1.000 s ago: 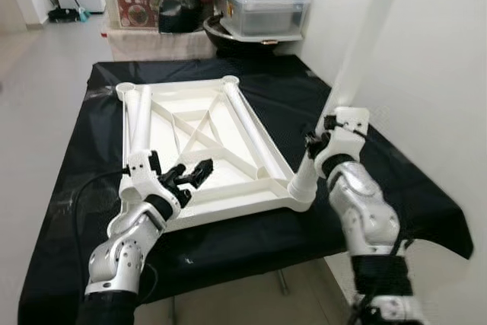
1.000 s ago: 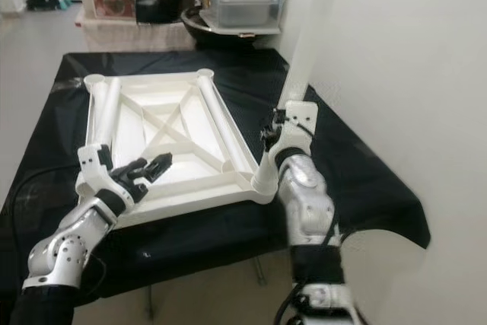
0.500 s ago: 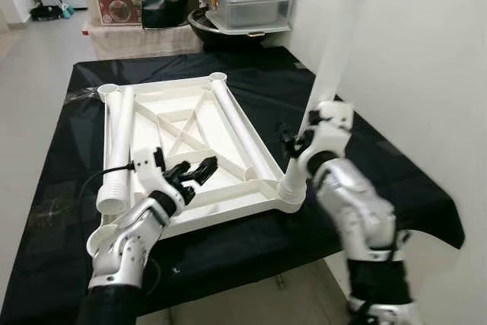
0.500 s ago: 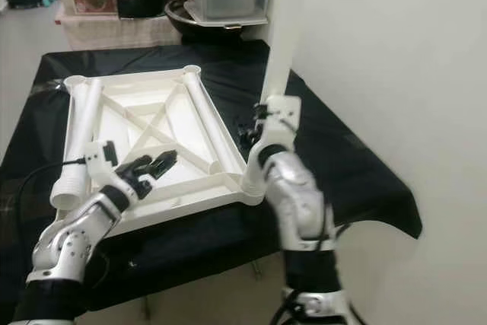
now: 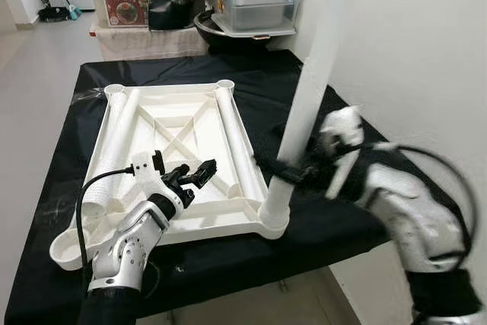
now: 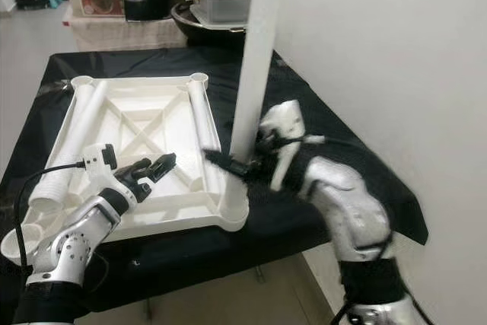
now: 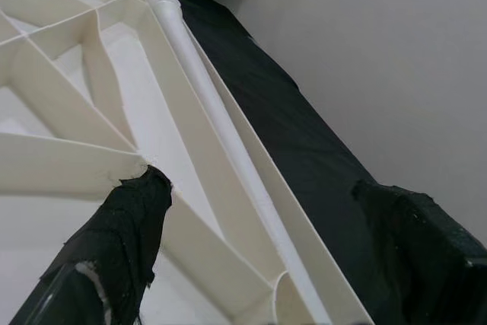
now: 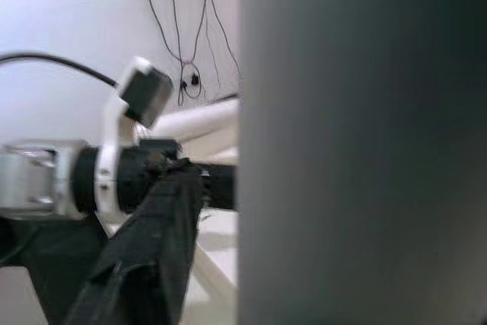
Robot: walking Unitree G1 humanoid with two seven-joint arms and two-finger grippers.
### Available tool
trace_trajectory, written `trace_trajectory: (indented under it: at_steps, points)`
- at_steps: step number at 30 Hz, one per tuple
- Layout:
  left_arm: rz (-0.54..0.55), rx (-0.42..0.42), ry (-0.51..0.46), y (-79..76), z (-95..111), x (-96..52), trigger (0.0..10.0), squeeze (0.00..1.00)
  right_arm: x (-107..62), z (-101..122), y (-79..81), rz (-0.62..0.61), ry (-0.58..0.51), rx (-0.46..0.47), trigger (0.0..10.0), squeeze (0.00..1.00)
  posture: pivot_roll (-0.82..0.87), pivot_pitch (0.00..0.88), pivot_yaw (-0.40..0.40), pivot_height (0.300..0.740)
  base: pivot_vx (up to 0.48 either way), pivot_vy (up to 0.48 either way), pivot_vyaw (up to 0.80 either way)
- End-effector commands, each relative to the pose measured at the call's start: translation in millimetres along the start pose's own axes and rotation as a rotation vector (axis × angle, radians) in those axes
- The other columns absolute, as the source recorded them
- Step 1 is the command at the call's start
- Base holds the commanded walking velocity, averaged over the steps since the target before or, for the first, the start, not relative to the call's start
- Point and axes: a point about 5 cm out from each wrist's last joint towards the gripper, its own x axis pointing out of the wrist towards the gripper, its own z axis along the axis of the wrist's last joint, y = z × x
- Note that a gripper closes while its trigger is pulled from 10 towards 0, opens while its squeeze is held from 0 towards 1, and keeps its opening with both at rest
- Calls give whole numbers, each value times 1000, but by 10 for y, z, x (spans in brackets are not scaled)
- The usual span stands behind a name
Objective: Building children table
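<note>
1. Upturned white tabletop (image 5: pixel 179 157) lying on the black-draped counter (image 5: pixel 68 150), three loose leg tubes (image 5: pixel 114 146) resting along its left and right rails.
2. Right pincer (image 5: pixel 293 173) open around the lower part of an upright white leg (image 5: pixel 304 108), foot seated in the near right corner socket (image 5: pixel 274 222).
3. Left pincer (image 5: pixel 199 173) released, fingers spread, hovering over the tabletop's ribs near its front edge, grasping nothing.
</note>
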Motion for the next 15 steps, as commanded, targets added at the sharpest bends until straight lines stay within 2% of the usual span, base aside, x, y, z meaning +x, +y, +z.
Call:
trace_trajectory:
  at_steps: [1, 2, 4, 7, 9, 11, 12, 14, 15]
  points:
    - [8, 10, 7, 4, -11, 2, 10000, 0, 64, -99, -79, -68, 49, 26, 0, 0, 96, 0, -75, 740, 0, 0, 0]
    - [12, 10, 5, 13, -11, -10, 10000, 0, 63, -178, -213, -186, 88, 66, 0, 0, 93, 0, -77, 740, 0, 0, 0]
    - [15, 9, 3, 22, -11, -23, 10000, 0, 46, -273, -354, -316, 135, 110, 0, 0, 91, 0, -78, 740, 0, 0, 0]
    - [22, 6, 10, 48, -38, -44, 10000, 0, -138, -412, -653, -708, 188, 162, 0, 0, 65, 0, -67, 740, 0, 0, 0]
    - [22, 6, 10, 48, -38, -44, 10000, 0, -138, -412, -653, -708, 188, 162, 0, 0, 65, 0, -67, 740, 0, 0, 0]
    - [22, 3, 15, 51, -49, -47, 10000, 0, -301, -519, -739, -965, 237, 203, 0, 0, 52, 0, -55, 740, 0, 0, 0]
    - [19, 0, 20, 42, -61, -39, 10000, 0, -364, -540, -720, -1082, 230, 211, 0, 0, 47, 0, -47, 740, 0, 0, 0]
    - [9, -2, 31, 16, -88, -15, 10000, 0, -345, -536, -583, -1186, 195, 224, 0, 0, 34, 0, -35, 740, 0, 0, 0]
    - [3, -2, 35, 3, -95, -3, 10000, 0, -271, -520, -493, -1179, 180, 228, 0, 0, 31, 0, -32, 740, 0, 0, 0]
